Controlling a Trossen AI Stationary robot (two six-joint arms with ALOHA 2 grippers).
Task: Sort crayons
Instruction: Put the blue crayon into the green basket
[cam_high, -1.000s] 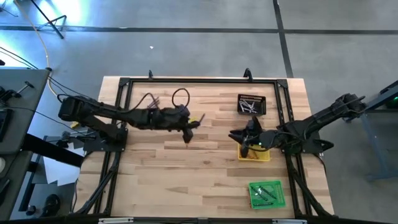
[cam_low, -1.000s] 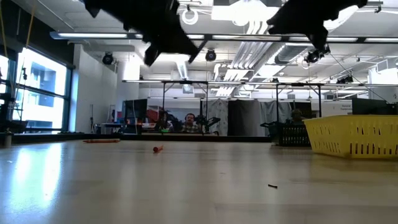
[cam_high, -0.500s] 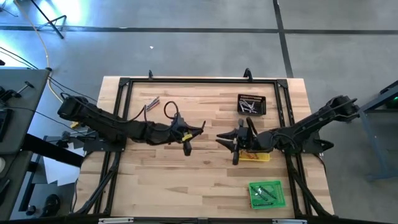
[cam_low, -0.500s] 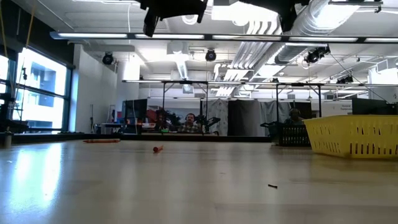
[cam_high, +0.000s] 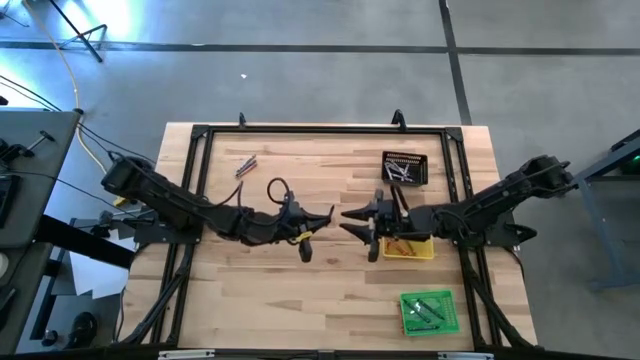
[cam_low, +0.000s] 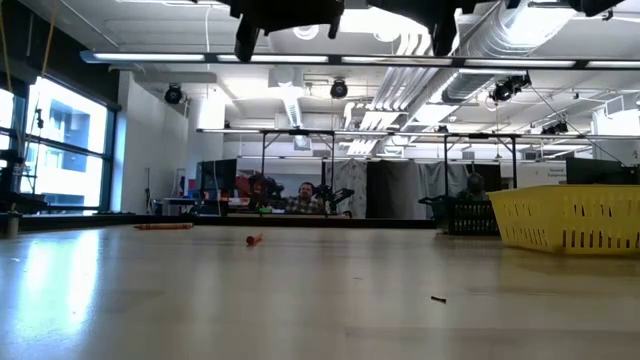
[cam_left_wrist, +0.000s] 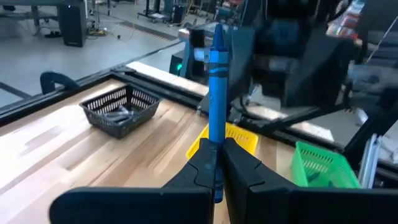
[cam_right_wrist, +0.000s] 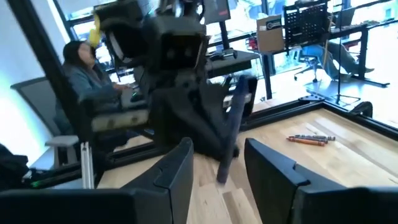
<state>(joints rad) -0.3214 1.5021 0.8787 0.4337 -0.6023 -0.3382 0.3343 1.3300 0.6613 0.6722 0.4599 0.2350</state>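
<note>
My left gripper (cam_high: 326, 214) is shut on a blue crayon (cam_left_wrist: 216, 81) above the table's middle. The crayon stands up out of the fingers. My right gripper (cam_high: 348, 220) faces it from the right and is open. In the right wrist view its two fingers (cam_right_wrist: 180, 168) stand on either side of the blue crayon (cam_right_wrist: 229, 140) without touching it. A few loose crayons (cam_high: 245, 165) lie on the wood at the far left. In the low view an orange one (cam_low: 162, 226) and a red one (cam_low: 254, 239) lie flat on the table. My left gripper pinches the blue crayon's lower end (cam_left_wrist: 214, 149) between its two fingers. The fingers reach level from the table's left. The crayon is lifted clear of the table and sticks up past the fingertips toward my right gripper.
A black tray (cam_high: 404, 168) with grey sticks stands at the far right. A yellow tray (cam_high: 410, 250) sits under my right arm, and a green tray (cam_high: 430, 312) is near the front right corner. A black frame (cam_high: 300, 130) rims the table. People sit beyond it.
My two grippers have come together over the table's middle. The left one has gone right and toward the near edge with the blue crayon. The right one has swung left off the yellow tray and tipped up from a slant to nearly level.
</note>
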